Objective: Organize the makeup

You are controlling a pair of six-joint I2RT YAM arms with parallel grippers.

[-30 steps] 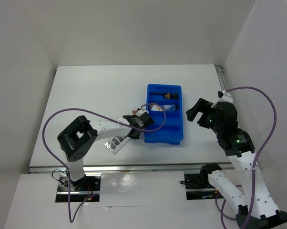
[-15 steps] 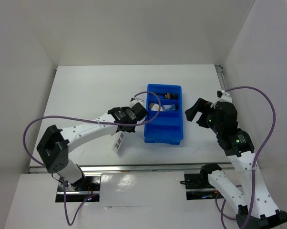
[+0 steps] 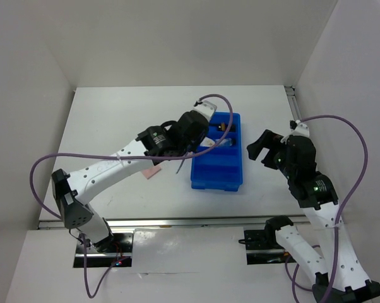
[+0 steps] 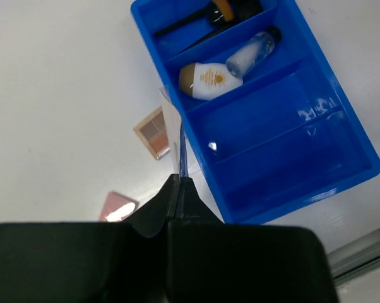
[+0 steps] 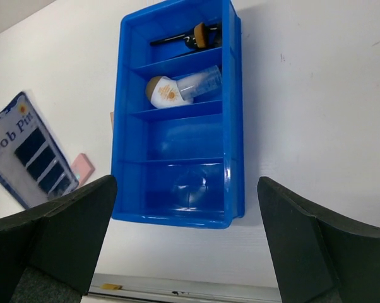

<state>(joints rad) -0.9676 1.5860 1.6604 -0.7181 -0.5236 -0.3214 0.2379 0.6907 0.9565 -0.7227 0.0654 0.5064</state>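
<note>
Left gripper point(image 4: 177, 187) is pinching the bobby pin pack edge-on, right over the tray point(image 4: 360, 148) wall. The brown compact point(image 4: 153, 131) and pink compact point(image 4: 117, 206) sit on the table point(image 4: 51, 95) beside it.

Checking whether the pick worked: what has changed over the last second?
The left gripper shut its jaws on the bobby pin pack, lifted it off the table and swung it toward the blue tray. The right gripper and the tray stayed put.

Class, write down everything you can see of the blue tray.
The blue tray is glossy moulded plastic, rectangular, lying flat on the white table. Cross walls split it into four compartments. The one farthest from the arms holds slim black tools, the next a white-tan oval and a clear tube; the two nearest are empty.
</note>
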